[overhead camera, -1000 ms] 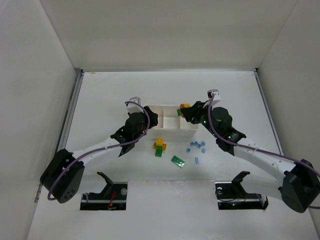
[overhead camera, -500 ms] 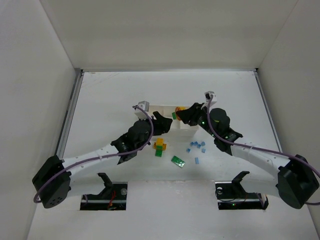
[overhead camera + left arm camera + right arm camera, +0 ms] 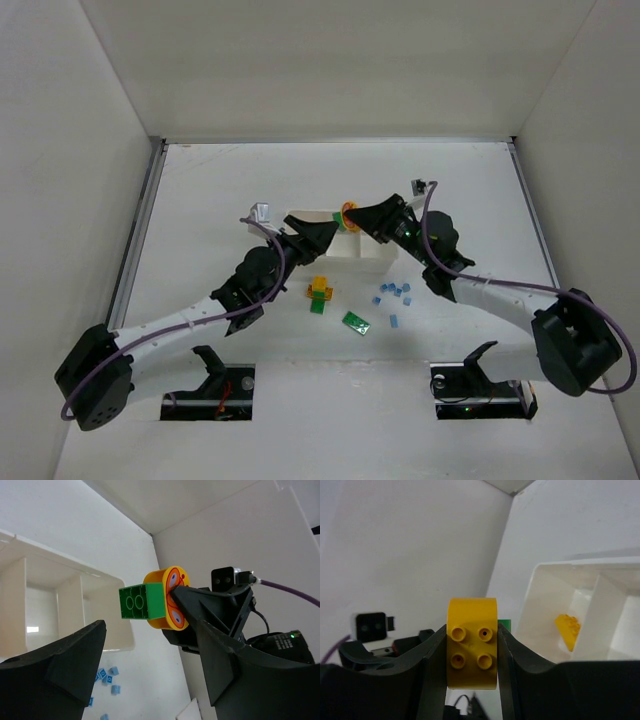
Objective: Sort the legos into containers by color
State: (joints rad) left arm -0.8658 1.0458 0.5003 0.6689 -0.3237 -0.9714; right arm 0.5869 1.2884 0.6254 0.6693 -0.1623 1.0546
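Observation:
My right gripper (image 3: 472, 650) is shut on a round yellow lego (image 3: 472, 647) with four studs, held in the air over the white tray (image 3: 368, 252). A green lego (image 3: 141, 601) is stuck to the yellow one's far side and points at my left gripper (image 3: 151, 636). That gripper is open, its fingers (image 3: 235, 665) wide on either side of the green lego and not touching it. In the top view the left gripper (image 3: 318, 230) and right gripper (image 3: 360, 217) meet tip to tip above the tray. One yellow lego (image 3: 568, 630) lies in a tray compartment.
On the table in front of the tray lie a yellow-and-green stack (image 3: 319, 291), a flat green plate (image 3: 356, 322) and several small blue bricks (image 3: 392, 294), which also show under the left wrist as blue bricks (image 3: 106, 675). White walls close in the table on three sides.
My left gripper swung from the tray's left end toward the right gripper and opened wide. My right gripper shifted left and up with the yellow-and-green piece.

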